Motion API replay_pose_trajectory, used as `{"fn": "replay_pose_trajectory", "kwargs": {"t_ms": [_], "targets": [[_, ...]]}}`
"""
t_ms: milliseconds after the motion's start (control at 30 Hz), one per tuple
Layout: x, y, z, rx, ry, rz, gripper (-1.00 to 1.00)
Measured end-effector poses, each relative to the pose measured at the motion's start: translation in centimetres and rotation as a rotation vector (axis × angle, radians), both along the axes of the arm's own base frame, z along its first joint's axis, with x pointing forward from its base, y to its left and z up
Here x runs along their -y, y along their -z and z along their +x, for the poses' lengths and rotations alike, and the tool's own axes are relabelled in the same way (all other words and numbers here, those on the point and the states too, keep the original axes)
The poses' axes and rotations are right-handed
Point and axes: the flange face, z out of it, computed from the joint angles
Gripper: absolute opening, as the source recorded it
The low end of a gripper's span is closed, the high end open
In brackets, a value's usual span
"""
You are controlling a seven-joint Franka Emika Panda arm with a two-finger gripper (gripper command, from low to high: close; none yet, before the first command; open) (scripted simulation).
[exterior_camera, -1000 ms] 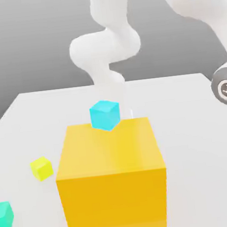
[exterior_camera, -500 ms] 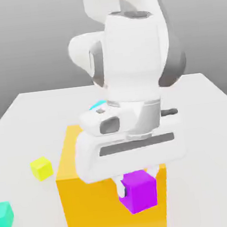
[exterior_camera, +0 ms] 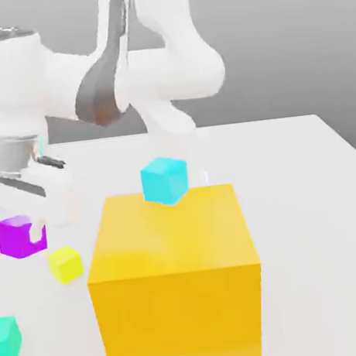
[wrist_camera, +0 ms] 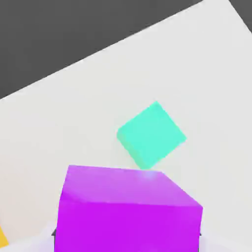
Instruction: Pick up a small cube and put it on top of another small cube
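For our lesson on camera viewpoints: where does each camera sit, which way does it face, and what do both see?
Exterior view: off the arm, facing it across the orange-yellow block and white table; robot arm and gripper show.
Hand view: on the hand, looking past the held purple cube toward the tabletop; slivers of the fingers flank the cube.
Shared: purple cube, green-turquoise cube, table.

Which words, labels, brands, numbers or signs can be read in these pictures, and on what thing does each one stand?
There are none: no text or sign can be read on the glossy purple cube, the bright yellow small cube, the cyan cube, the turquoise-green cube, or the big orange-yellow block.
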Motion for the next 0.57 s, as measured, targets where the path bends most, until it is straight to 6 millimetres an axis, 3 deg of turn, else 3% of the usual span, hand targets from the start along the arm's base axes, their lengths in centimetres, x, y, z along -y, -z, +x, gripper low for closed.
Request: {"fn": "replay_pose_trajectory", "kwargs": {"t_ms": [133, 200, 467, 500, 567], "targets": [[1.2, 2.4, -6.1, -0.017, 0.216, 0.087, -1.00], [0.5, 4.0, -7.7, -0.044, 0.253, 0.136, -1.00], [0.0, 10.0, -8.0, -0.055, 0.258, 0.163, -1.00], [-0.1, 10.8, -8.0, -0.058, 0.256, 0.161, 1.00], [-0.3, 10.8, -7.8, -0.058, 0.247, 0.161, 1.00]]}}
